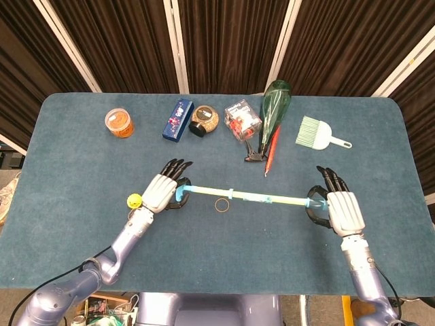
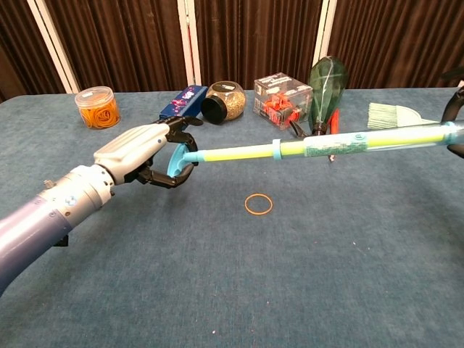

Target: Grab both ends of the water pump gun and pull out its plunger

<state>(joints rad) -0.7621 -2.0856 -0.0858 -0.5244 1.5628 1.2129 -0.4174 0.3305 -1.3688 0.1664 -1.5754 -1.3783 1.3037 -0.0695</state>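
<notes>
The water pump gun point(image 1: 265, 199) point(image 2: 348, 143) is a long yellow-green tube held level above the table. My left hand point(image 1: 162, 191) point(image 2: 141, 154) grips its blue loop handle point(image 1: 180, 193) point(image 2: 176, 159) at the plunger end. A thin yellow plunger rod point(image 1: 207, 191) point(image 2: 232, 153) shows between the handle and the blue collar point(image 2: 276, 148). My right hand point(image 1: 336, 209) grips the far end of the tube; in the chest view only its dark fingers point(image 2: 457, 109) show at the right edge.
An orange rubber band point(image 1: 221, 204) point(image 2: 259, 204) lies under the tube. A yellow toy point(image 1: 134, 201) sits by my left wrist. Along the back stand an orange jar point(image 1: 119, 122), blue box point(image 1: 177, 120), brown jar point(image 1: 204, 119), clear cube point(image 1: 242, 119), green spray bottle point(image 1: 274, 112), red pen point(image 1: 272, 151) and brush point(image 1: 319, 134).
</notes>
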